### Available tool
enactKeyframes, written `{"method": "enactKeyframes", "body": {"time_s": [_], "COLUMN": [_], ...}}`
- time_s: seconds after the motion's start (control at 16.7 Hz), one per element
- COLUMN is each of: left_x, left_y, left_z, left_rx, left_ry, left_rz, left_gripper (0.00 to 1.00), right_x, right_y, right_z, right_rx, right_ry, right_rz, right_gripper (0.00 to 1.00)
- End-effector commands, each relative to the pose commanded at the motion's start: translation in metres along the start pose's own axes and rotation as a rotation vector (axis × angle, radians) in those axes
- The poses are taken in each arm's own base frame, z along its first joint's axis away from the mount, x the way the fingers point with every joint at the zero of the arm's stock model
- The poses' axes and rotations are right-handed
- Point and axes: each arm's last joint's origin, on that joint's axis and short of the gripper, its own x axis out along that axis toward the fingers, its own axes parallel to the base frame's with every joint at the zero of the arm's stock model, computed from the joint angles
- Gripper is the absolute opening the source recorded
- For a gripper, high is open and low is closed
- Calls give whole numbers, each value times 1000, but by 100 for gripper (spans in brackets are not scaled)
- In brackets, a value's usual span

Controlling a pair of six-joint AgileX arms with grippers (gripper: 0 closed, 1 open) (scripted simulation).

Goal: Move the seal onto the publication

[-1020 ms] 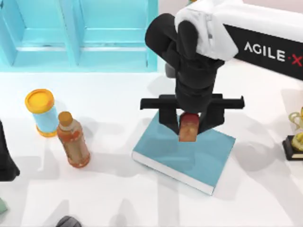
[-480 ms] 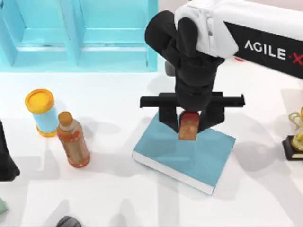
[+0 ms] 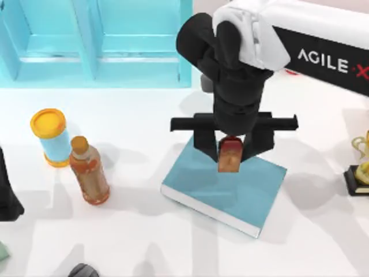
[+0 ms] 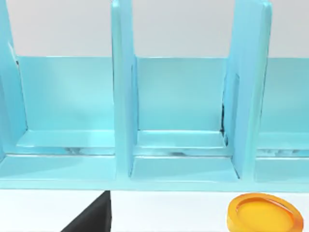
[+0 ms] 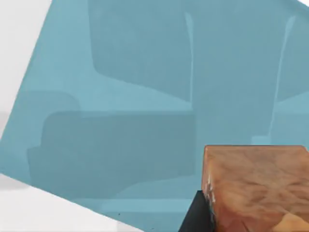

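Observation:
The seal [image 3: 228, 156], a tan block with a red top, hangs just above the far part of the teal publication [image 3: 248, 193], which lies flat at the table's middle. My right gripper [image 3: 229, 151] reaches down from the upper right and is shut on the seal, a black finger on each side. In the right wrist view the seal's tan body [image 5: 256, 186] sits close over the publication's cover [image 5: 120, 96]. My left arm [image 3: 7, 190] rests parked at the left edge.
A light blue shelf unit [image 3: 92, 40] runs along the back left, also seen close up [image 4: 183, 121]. At the left stand a brown bottle [image 3: 89, 171] and a blue can with a yellow lid [image 3: 51, 137]. A gold trophy [image 3: 360, 167] stands at the right edge.
The right gripper with the seal has sunk slightly toward the publication. Nothing else has moved.

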Motion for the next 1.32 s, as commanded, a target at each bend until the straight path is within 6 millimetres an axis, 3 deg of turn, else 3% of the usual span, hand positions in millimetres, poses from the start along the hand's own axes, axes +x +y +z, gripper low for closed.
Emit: {"method": "enactKeyframes", "body": {"time_s": [0.36,0.96,1.32], "left_x": [0,0,0], "left_y": [0,0,0], "left_z": [0,0,0], "left_rx": [0,0,0], "left_ry": [0,0,0], "left_rz": [0,0,0], "left_gripper": [100,100,100], "right_x": [0,-1,-30], "right_y": [0,0,0], "right_z": [0,0,0], "right_rx": [0,0,0], "right_ry": [0,0,0], "right_rz": [0,0,0], "right_gripper": [98,100,100]}}
